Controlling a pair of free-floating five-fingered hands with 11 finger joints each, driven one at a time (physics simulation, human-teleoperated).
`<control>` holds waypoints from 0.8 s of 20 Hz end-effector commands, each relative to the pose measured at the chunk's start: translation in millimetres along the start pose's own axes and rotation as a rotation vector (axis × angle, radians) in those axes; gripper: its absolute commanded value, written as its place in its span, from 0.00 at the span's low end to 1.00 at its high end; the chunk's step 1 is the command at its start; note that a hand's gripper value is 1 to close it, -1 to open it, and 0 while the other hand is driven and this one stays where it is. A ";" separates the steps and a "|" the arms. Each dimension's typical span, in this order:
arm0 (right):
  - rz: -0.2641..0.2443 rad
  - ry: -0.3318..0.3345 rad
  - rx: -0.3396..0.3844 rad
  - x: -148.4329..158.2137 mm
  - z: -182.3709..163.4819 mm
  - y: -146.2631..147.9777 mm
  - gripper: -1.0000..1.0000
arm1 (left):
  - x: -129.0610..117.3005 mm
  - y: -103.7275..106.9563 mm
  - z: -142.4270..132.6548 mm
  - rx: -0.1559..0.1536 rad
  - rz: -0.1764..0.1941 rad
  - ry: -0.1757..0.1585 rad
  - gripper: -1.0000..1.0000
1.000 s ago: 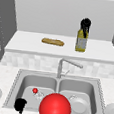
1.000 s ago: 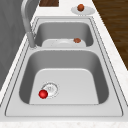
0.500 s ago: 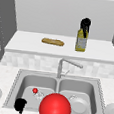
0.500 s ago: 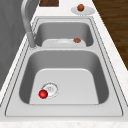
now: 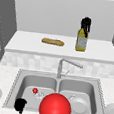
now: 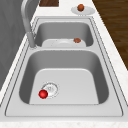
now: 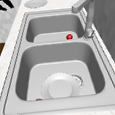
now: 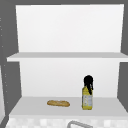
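The right hand [image 5: 85,23] is seen on top of the yellow bottle [image 5: 81,41], with its fingers curled round the bottle's neck. The bottle is stood upright on the shelf [image 5: 26,43], well apart from the long bread roll [image 5: 52,41]. The left hand [image 5: 20,105] is seen low at the front edge of the left sink bowl [image 5: 27,82]; whether its fingers are open or curled cannot be told. A small red ball [image 5: 35,90] is seen by the drain. A white plate [image 5: 79,104] is laid in the right bowl.
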 end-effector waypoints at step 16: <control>-0.007 -0.011 0.004 -4.2 0.9 -3.8 0.00 | 0.0 0.0 0.0 0.000 0.000 0.000 0.50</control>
